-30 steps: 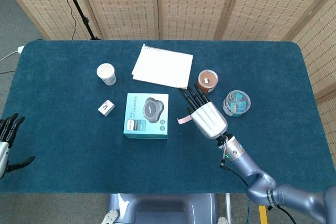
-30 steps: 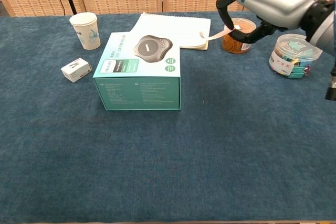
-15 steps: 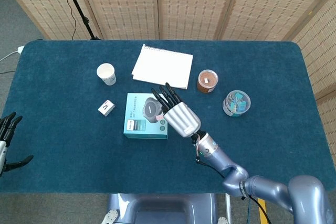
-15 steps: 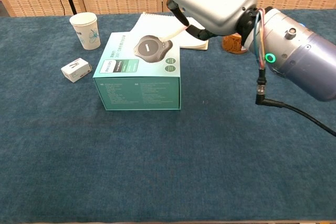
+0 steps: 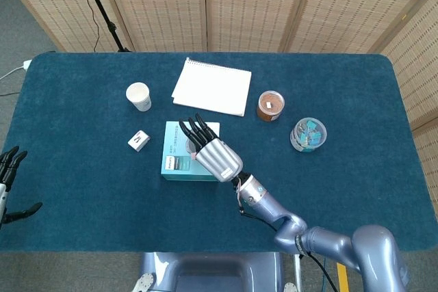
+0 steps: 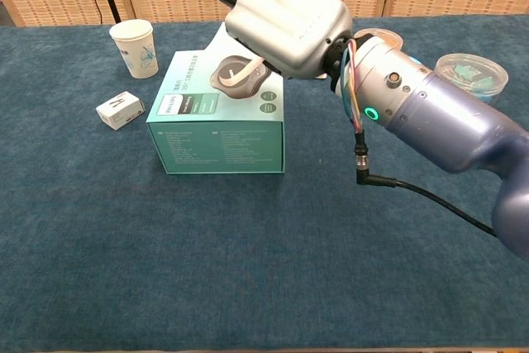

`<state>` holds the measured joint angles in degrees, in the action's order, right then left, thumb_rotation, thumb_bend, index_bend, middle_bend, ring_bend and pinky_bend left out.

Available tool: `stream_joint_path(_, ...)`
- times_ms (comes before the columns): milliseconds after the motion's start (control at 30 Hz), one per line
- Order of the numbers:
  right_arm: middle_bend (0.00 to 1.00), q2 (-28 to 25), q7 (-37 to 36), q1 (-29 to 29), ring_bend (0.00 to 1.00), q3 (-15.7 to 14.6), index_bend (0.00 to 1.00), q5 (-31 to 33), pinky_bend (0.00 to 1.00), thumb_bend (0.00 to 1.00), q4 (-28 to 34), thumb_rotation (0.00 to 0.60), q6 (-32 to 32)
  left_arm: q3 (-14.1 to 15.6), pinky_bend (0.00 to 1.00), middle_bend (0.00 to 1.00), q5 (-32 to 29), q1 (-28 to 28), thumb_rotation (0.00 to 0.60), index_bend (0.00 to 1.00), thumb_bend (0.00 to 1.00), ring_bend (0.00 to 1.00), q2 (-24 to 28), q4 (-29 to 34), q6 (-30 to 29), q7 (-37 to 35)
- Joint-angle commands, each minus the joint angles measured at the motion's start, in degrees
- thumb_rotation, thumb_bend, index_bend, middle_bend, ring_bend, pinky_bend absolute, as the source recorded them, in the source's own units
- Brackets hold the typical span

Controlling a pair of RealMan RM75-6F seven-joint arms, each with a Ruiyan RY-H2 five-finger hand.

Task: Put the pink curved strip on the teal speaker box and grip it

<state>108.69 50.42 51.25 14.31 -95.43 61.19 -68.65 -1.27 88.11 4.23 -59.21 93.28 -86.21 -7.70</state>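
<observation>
My right hand [image 6: 281,18] hovers over the teal speaker box [image 6: 219,113], fingers stretched forward with the pink curved strip [image 6: 242,73] under the palm. It looks pinched from below, though I can't see the contact itself. The strip's free end droops onto, or just above, the speaker picture on the lid — I can't tell which. I judge this the placing step. Next I'd lower the strip fully onto the lid and let go of it there. My left hand [image 5: 8,179] idles open at the table's [image 5: 356,94] left edge.
</observation>
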Motion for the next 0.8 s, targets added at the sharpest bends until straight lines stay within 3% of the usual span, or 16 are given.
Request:
stream_joint_path(33, 0.0, 0.3, -0.1, 0.3, 0.0, -0.5, 0.66, -0.5, 0.0, 0.56, -0.6, 0.6, -0.5, 0.0, 0.0, 0.0, 0.0, 0.0, 0.6, 0.0, 0.0, 0.0, 0.1, 0.0, 0.1, 0.0)
stream_joint_path(467, 0.0, 2.7, -0.5, 1.0, 0.0, -2.4, 0.65, -1.8, 0.0, 0.56, -4.2, 0.6, -2.6, 0.1, 0.0, 0.0, -0.1, 0.0, 0.6, 0.0, 0.0, 0.0, 0.3, 0.2, 0.2, -0.4)
stream_joint_path(800, 0.0, 2.3, 1.4, 0.8, 0.0, -2.3, 0.35, -0.1, 0.0, 0.56, -2.4, 0.6, -1.7, 0.2, 0.0, 0.0, 0.1, -0.2, 0.6, 0.0, 0.0, 0.0, 0.6, 0.0, 0.1, -1.2)
